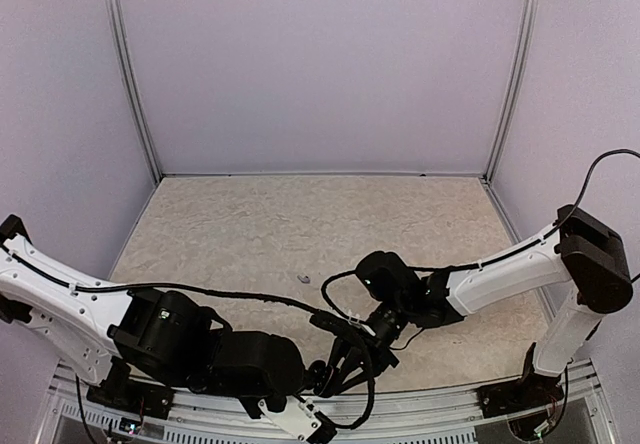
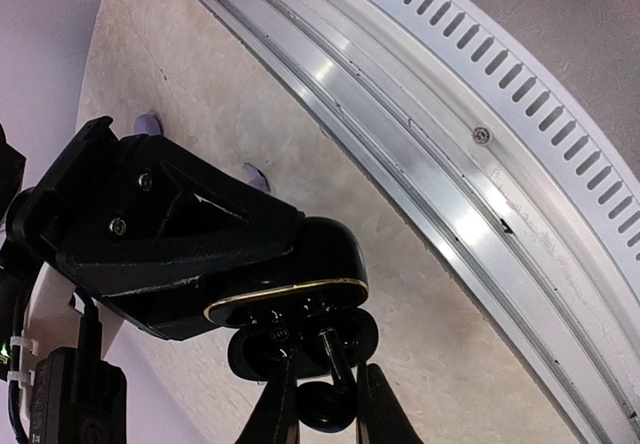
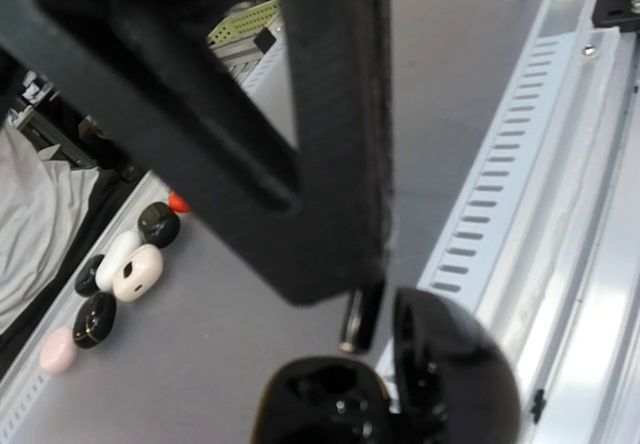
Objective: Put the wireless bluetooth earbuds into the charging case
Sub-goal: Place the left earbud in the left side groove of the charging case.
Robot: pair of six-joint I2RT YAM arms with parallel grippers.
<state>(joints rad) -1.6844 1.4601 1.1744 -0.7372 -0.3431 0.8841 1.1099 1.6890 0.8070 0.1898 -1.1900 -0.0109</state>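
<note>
Both arms reach to the lower centre of the top view, where their tools meet above the near edge of the table (image 1: 250, 224).

Right gripper (image 2: 270, 269): its black fingers are closed around the charging case (image 2: 300, 286), a glossy black shell with a gold rim. The case is open, with its second half hanging just below the rim. In the right wrist view the case fills the bottom centre of the frame, under one broad finger.

Left gripper (image 2: 325, 419): its fingers (image 2: 275, 414) sit at the bottom centre of the left wrist view, drawn close and pinching a small round glossy piece. By its form this is a black earbud (image 2: 325, 406). A thin stem runs from it up towards the open case, just short of it. It is not seated.

Two lavender earbuds lie on the table in the upper left of the left wrist view, one (image 2: 148, 122) beside the right gripper's rear and one (image 2: 257, 176) just above its fingers. They are apart from each other and from the case. The second black earbud cannot be made out.

An aluminium rail (image 2: 450, 194) runs diagonally along the table edge. In the right wrist view, several small rounded items (image 3: 130, 264), black, white and pink, lie on a grey surface at lower left, and their identity is unclear.
</note>
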